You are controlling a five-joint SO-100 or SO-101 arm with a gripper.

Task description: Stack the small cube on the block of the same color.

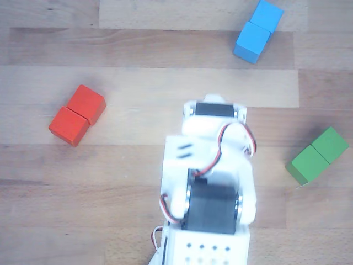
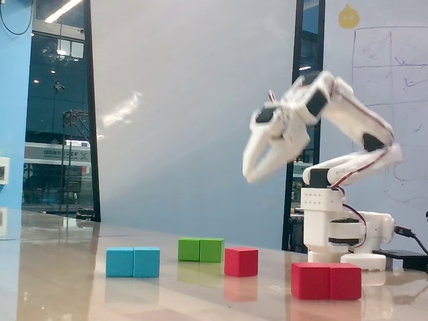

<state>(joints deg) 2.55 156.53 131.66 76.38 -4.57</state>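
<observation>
In the fixed view the small cube point(image 2: 241, 261), plain red, sits on the table between the green and red blocks. The red block point(image 2: 326, 280), two cubes long, lies at the front right, and the other view shows the block point(image 1: 77, 115) at the left, lying diagonally. My gripper point(image 2: 249, 177) hangs high in the air above and slightly right of the small cube, motion-blurred and pointing down-left. Its fingertips meet and hold nothing. From the other view only the arm's white body point(image 1: 212, 176) shows, while the gripper and the small cube are hidden.
A blue two-cube block point(image 2: 133, 261) lies at the left of the fixed view, and a green one point(image 2: 200, 249) stands behind the small cube. The other view shows the blue block point(image 1: 258, 30) at top right and the green block point(image 1: 317, 155) at right. The arm's base point(image 2: 341, 234) stands at back right.
</observation>
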